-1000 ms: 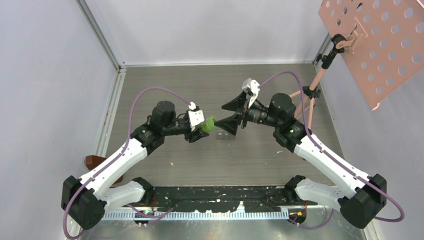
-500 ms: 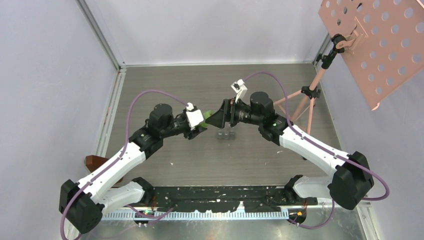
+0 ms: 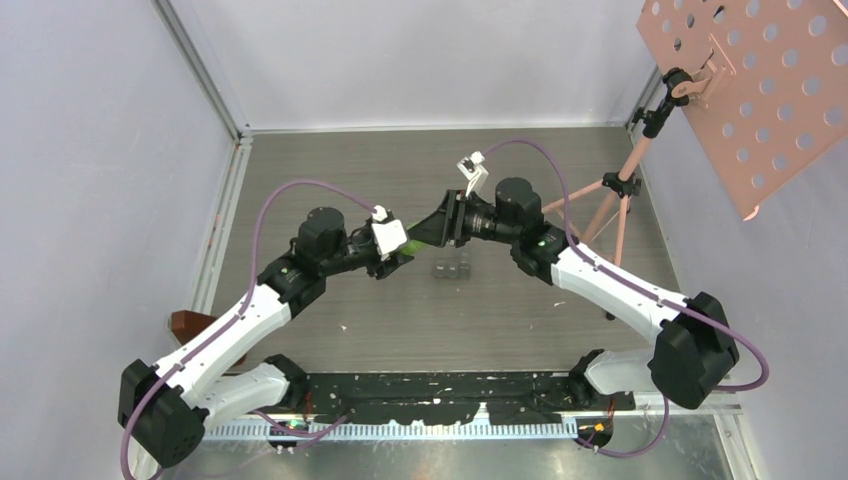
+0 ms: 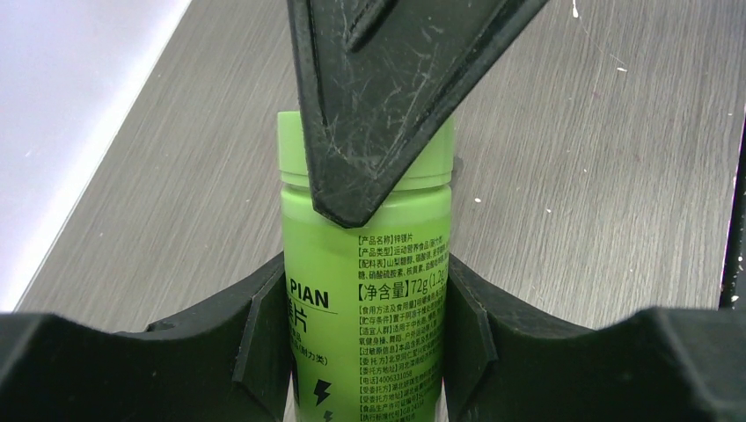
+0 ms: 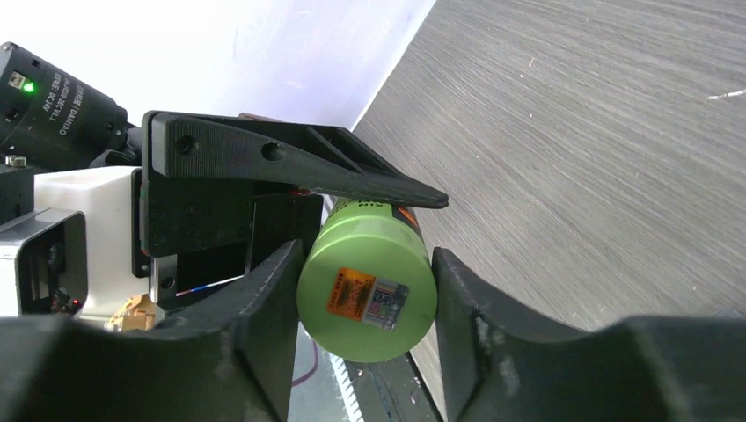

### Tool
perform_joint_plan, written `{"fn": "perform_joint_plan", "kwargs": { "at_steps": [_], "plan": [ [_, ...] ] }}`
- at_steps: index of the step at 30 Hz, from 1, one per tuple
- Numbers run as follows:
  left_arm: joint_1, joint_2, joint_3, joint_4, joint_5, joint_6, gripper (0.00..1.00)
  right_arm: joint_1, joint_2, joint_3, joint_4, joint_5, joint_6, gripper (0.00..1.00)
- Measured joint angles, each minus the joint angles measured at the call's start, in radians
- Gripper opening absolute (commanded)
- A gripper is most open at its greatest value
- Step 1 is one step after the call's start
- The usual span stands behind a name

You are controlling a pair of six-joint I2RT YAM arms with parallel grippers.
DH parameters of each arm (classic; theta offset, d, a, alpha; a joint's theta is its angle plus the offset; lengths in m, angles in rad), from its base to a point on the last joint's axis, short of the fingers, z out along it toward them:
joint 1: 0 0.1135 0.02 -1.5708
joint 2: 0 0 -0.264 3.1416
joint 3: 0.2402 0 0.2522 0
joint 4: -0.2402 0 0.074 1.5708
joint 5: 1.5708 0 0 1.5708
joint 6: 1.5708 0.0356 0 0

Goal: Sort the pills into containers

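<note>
The green bottle (image 3: 414, 240) is held off the table, lying roughly level between the two grippers. My left gripper (image 3: 402, 250) is shut on its labelled body (image 4: 365, 264). My right gripper (image 3: 428, 233) faces the bottle end-on, and its fingers press both sides of the cap (image 5: 368, 294), which bears an orange-red sticker. One right finger (image 4: 387, 88) crosses the cap in the left wrist view. The dark-grey case (image 3: 451, 268) lies flat on the table just below the grippers. I cannot make out any pills.
A pink perforated board (image 3: 745, 90) on a pink tripod stand (image 3: 615, 200) is at the back right. A small brown object (image 3: 185, 322) sits at the table's left edge. Pale walls close in the left and back sides.
My right gripper has swung left, away from the grey case, turned end-on, and closed around the bottle's cap. My left gripper has kept hold of the bottle and shifted slightly back-left.
</note>
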Motion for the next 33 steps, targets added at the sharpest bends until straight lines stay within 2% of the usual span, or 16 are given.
{"fn": "perform_joint_plan", "kwargs": {
  "at_steps": [1,2,4,12,18,23,28,29,31,32,33],
  "plan": [
    [0.000,0.000,0.000,-0.002,0.001,0.000,0.00,0.000,0.000,0.002,0.005,-0.003,0.000,0.27],
    [0.000,-0.003,0.000,-0.002,0.001,0.000,0.00,-0.001,0.000,0.002,0.006,-0.007,0.002,0.14],
    [0.000,-0.005,0.000,-0.002,0.003,0.001,0.00,-0.008,0.000,0.002,0.015,-0.031,-0.010,0.07],
    [0.000,-0.008,0.031,-0.023,0.074,0.001,0.00,-0.068,0.000,-0.017,0.122,-0.271,-0.171,0.06],
    [0.000,0.011,0.095,-0.127,0.163,0.007,0.00,-0.077,-0.010,-0.017,0.158,-0.448,-0.477,0.06],
    [0.001,0.060,0.154,-0.207,0.251,0.030,0.00,-0.078,-0.060,-0.011,0.055,-0.520,-0.785,0.06],
    [0.011,0.096,0.218,-0.275,0.349,0.068,0.00,-0.070,-0.100,0.068,-0.174,-0.541,-1.109,0.05],
    [0.014,0.105,0.237,-0.294,0.366,0.081,0.00,-0.068,-0.105,0.087,-0.221,-0.542,-1.168,0.07],
    [0.016,0.127,0.279,-0.334,0.391,0.103,0.00,-0.066,-0.117,0.115,-0.291,-0.541,-1.262,0.27],
    [0.016,0.136,0.294,-0.343,0.399,0.108,0.00,-0.066,-0.124,0.121,-0.309,-0.537,-1.284,0.47],
    [0.016,0.144,0.304,-0.348,0.406,0.113,0.00,-0.066,-0.130,0.122,-0.311,-0.532,-1.287,0.55]
  ]
}}
